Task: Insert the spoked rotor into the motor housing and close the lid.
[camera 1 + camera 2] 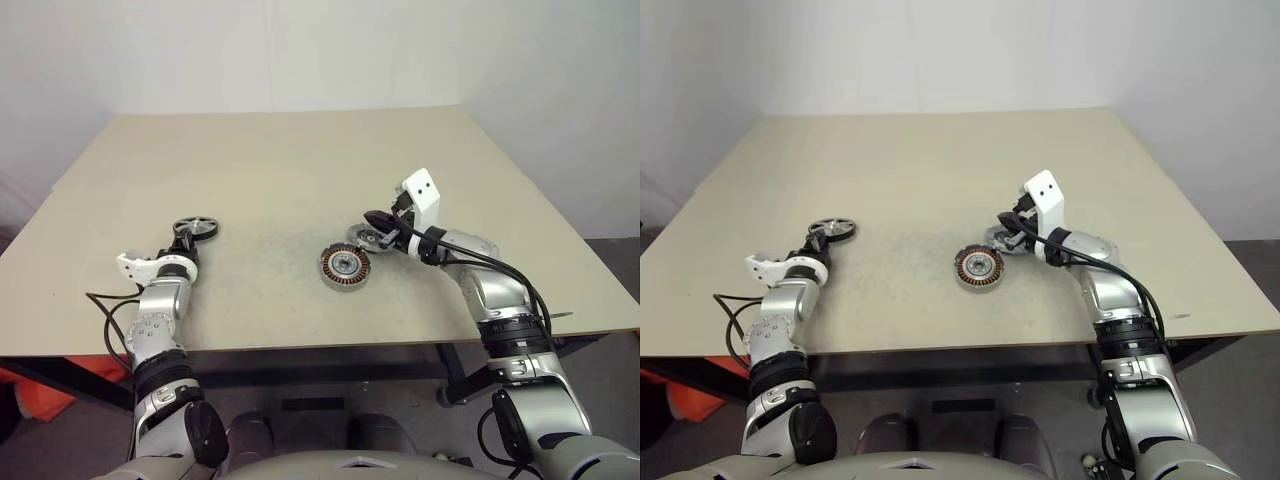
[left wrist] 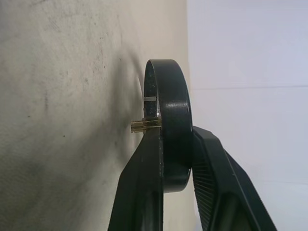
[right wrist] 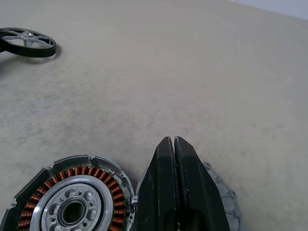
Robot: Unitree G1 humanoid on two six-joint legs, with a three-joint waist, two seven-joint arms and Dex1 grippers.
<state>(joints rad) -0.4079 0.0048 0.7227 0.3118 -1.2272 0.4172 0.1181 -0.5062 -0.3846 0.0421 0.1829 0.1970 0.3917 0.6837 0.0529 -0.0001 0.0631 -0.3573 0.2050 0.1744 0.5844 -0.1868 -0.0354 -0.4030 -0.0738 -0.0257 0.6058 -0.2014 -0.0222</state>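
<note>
- Two grippers over a beige table (image 1: 300, 160), well apart from each other.
- Left gripper (image 1: 190, 243) sits at the table's left side, fingers (image 2: 144, 192) clamped on the rim of the spoked rotor, a black-rimmed wheel (image 1: 196, 228). The wrist view shows that wheel edge-on between the two fingers, with a small brass stub sticking out of its side.
- The wheel has a dark outer band, silver spokes and a silver hub; it sits at or just above the table surface, cannot tell which.
- Motor housing (image 1: 345, 266) lies flat near the table's centre, open face up: dark rim, ring of copper windings, silver hub.
- Right gripper (image 3: 174, 166) hangs just beside the housing on its right, fingers pressed together, nothing between them.
- Motor lid (image 3: 226, 199), a flat silver-grey disc, lies under and behind the right gripper's fingers, touching or nearly touching the housing's rim. It is mostly hidden by the fingers.
- Rotor is not in the housing; the housing's windings are uncovered.
</note>
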